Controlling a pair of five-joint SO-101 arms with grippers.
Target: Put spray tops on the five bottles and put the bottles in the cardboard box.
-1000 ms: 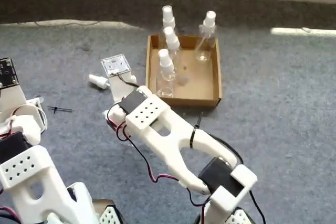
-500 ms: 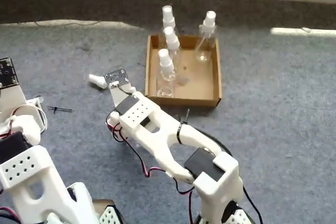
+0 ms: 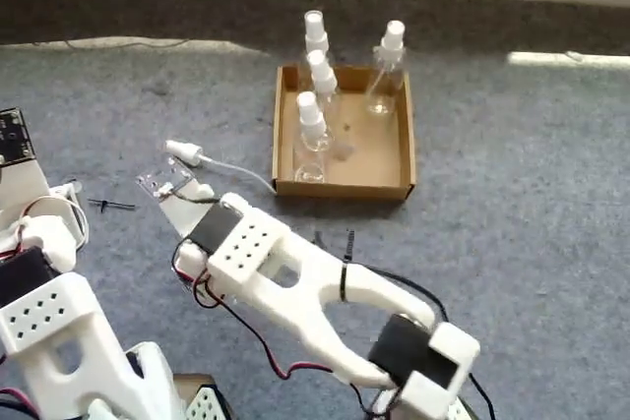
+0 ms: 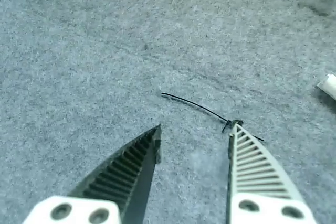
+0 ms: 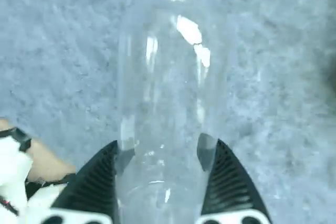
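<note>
Over the carpet (image 4: 79, 40), left fingers (image 4: 251, 156) gape above a cable tie (image 4: 194, 106); right fingers (image 5: 228, 182) clasp a bottle (image 5: 168, 103).

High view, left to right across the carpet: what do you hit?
Left arm → black zip tie → loose spray top → cardboard box holding four capped bottles. The right hand is just below the spray top.

Nothing here I can actually read, tbh. No lettering, numbers, labels or signs legible on anything in front of me.
</note>
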